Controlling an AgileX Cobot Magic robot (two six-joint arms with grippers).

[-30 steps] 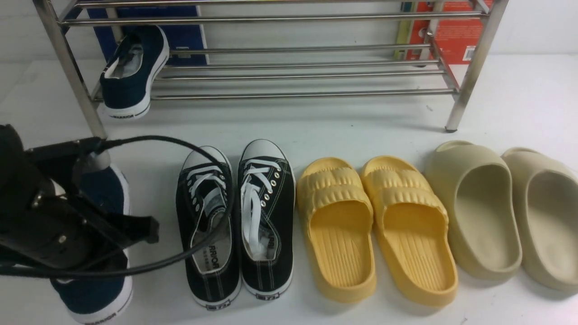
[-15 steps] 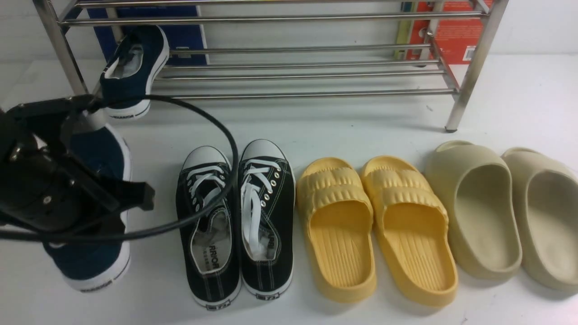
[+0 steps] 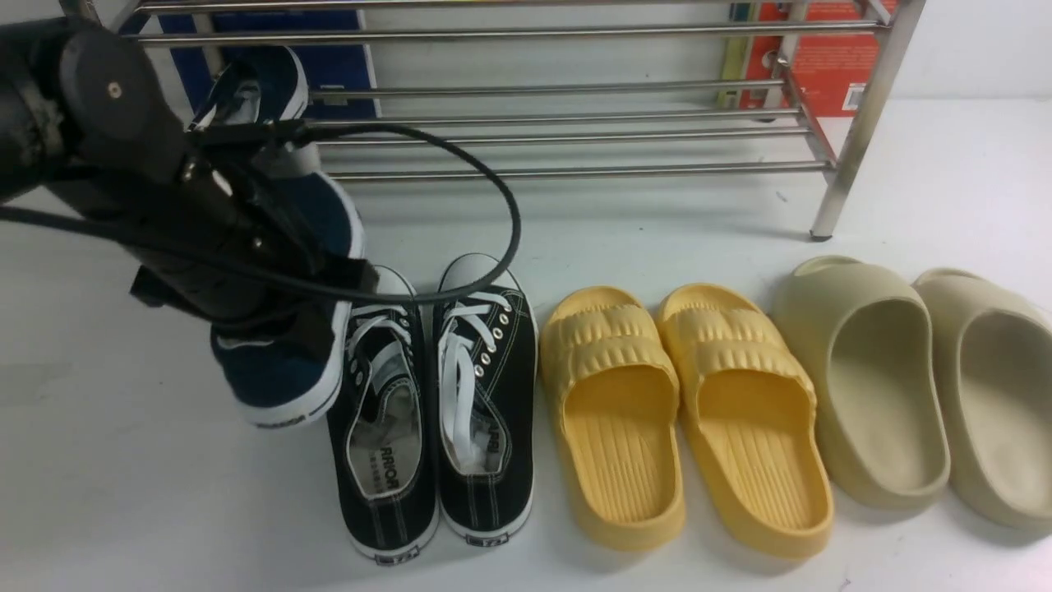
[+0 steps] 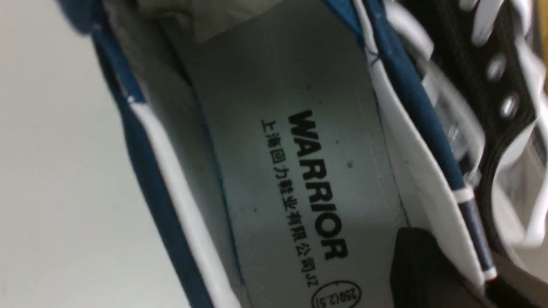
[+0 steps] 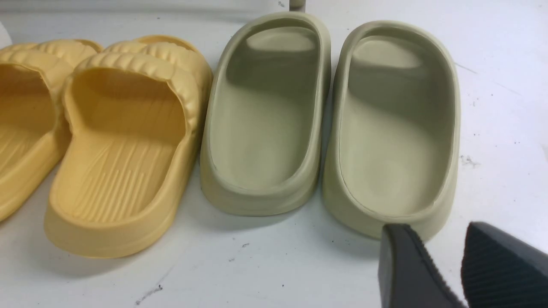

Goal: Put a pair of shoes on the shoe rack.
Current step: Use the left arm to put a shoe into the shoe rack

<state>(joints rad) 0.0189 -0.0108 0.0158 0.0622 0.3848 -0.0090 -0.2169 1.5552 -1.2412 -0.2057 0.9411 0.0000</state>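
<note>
**One navy shoe gripped beside the lace-ups, its mate on the rack**

Nearest, the right gripper is seen low over the white table at the 5 o'clock side of the beige slippers. Its jaws are parted by a narrow gap and nothing is held. In the same near row, yellow slippers and black lace-up sneakers are lined up toward 9 o'clock. Just beyond, the held navy shoe is clamped by its side wall in the left gripper, with one finger pressed inside against the lining. From the gripper, the heel is seen at 7 o'clock and the toe at 12 o'clock, overlapping the left lace-up's toe cap. Farthest, at the gripper's 11 o'clock, the second navy shoe lies on the lower shelf at the left end of the shoe rack, partly hidden by the arm.
</note>
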